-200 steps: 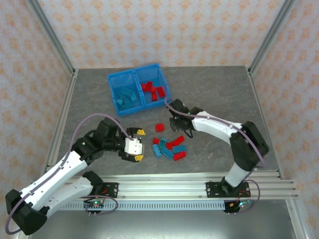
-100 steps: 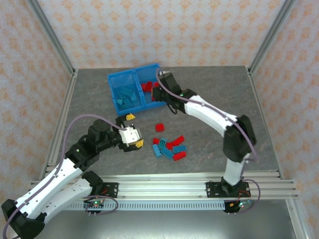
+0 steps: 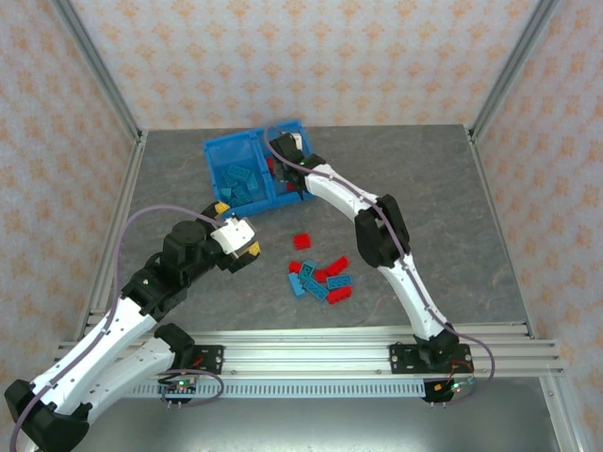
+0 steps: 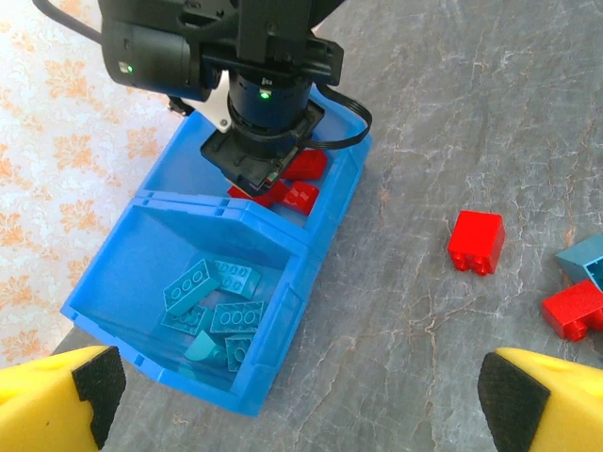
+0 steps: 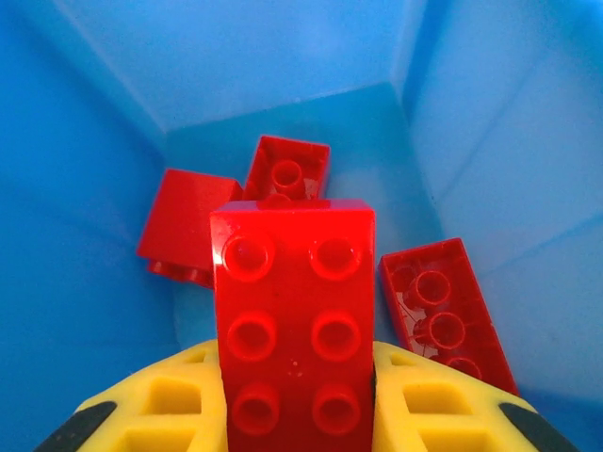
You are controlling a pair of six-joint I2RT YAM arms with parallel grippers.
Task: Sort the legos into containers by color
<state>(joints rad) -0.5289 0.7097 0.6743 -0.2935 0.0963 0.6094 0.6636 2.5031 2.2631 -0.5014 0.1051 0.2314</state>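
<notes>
My left gripper (image 4: 301, 400) hangs with its yellow fingertips (image 4: 57, 400) spread wide before the blue bin (image 4: 287, 315). The bin's nearer compartment (image 4: 179, 235) holds teal legos (image 4: 221, 301). Its farther compartment (image 4: 347, 179) holds red legos (image 4: 297, 193), and the right arm (image 4: 264, 94) dips into it. Right of the bin, apart from it, lies a red lego (image 4: 476, 242). Farther right are another red one (image 4: 575, 309) and a teal one (image 4: 586, 259).

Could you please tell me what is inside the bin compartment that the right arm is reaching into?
On its floor lie red legos, and the right end effector holds another red brick over them. That brick and the end effector cover part of the floor.
</notes>
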